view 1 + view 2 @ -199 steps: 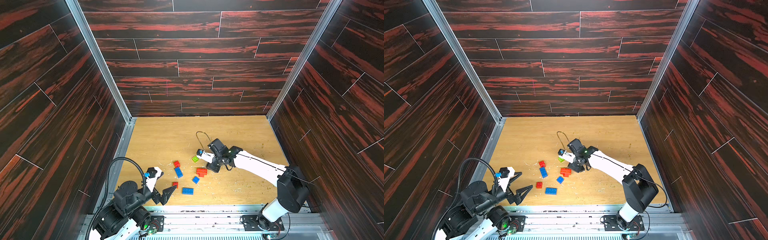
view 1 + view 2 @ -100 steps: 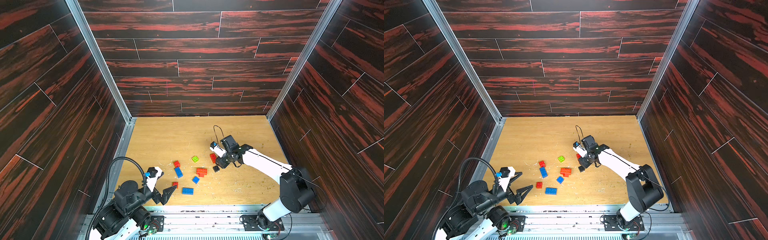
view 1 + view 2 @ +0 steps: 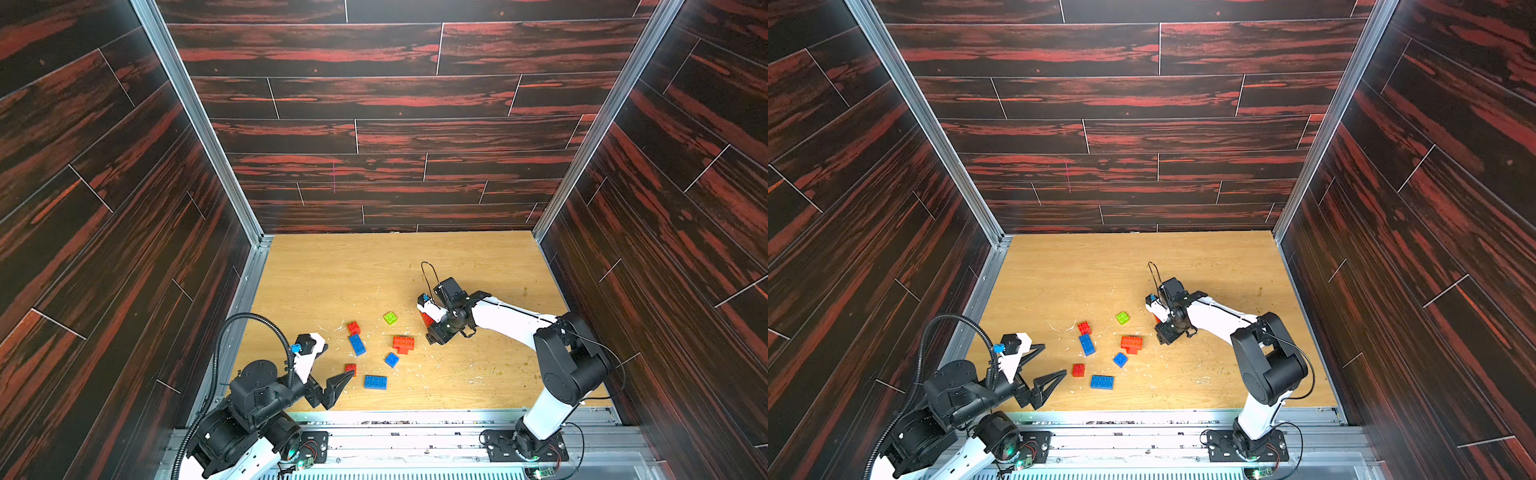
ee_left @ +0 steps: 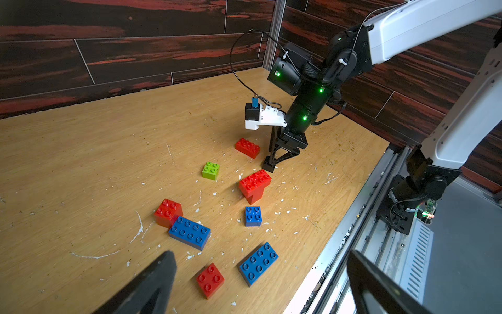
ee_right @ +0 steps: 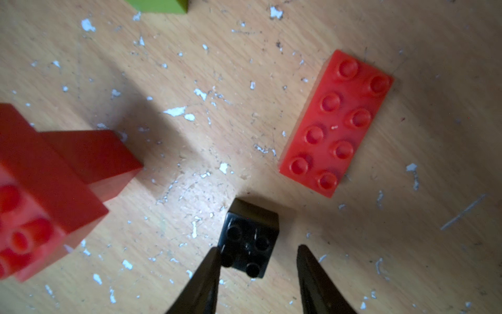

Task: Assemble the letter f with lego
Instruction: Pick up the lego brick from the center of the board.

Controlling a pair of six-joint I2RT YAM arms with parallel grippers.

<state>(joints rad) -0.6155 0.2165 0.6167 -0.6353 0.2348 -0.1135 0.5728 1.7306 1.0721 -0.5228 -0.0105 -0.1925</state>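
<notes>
Wood-grain tabletop (image 3: 332,282) is carrying, in both top views, a lime green square lego brick (image 3: 390,318), a red square brick (image 3: 353,327) just beside a blue oblong brick (image 3: 357,345), a red stepped stack (image 3: 403,343), a small blue square brick (image 3: 391,359), a second red square brick (image 3: 350,368) and a second blue oblong brick (image 3: 375,382) nearest the front edge. The right end effector (image 3: 434,338) is pointing down just beside the red stepped stack. The left end effector (image 3: 1054,358) is hovering near the front left corner, spread wide and holding nothing.

From the left wrist, its two black fingers (image 4: 154,282) are framing the nearest bricks, well apart. A red oblong brick (image 4: 247,147) is lying just beside the right end effector.

From the right wrist, a small black square brick (image 5: 250,239) is sitting studs up on the tabletop between narrowly parted jaws. One finger (image 5: 206,274) is overlapping its edge while the other is standing clear, so nothing is being gripped.
</notes>
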